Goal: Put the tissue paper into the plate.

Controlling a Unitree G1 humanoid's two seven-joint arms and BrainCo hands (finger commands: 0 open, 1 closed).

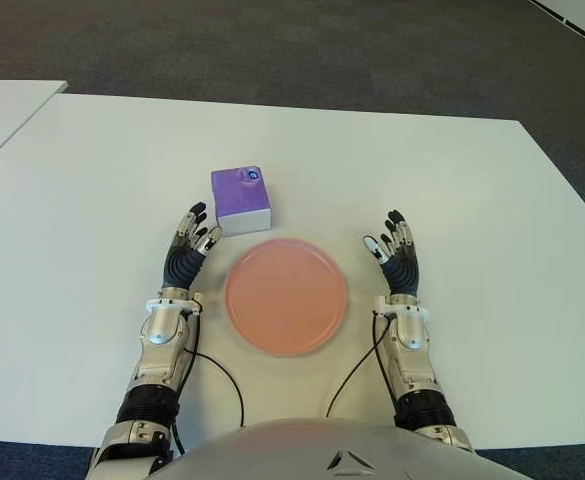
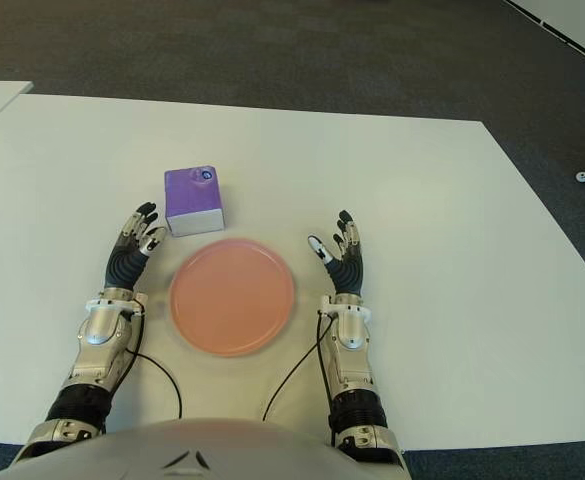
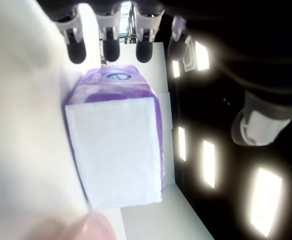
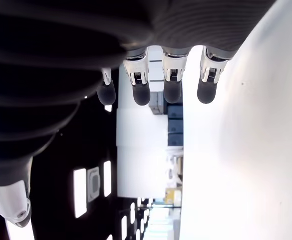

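The purple-and-white tissue paper pack [image 1: 241, 200] lies on the white tabletop [image 1: 472, 200] just beyond the round pink plate [image 1: 286, 296] — outside it, close ahead of the left hand [image 1: 189, 250], untouched. Both hands — left, and right hand [image 1: 397, 255] beside the plate — have fingers spread, holding nothing.
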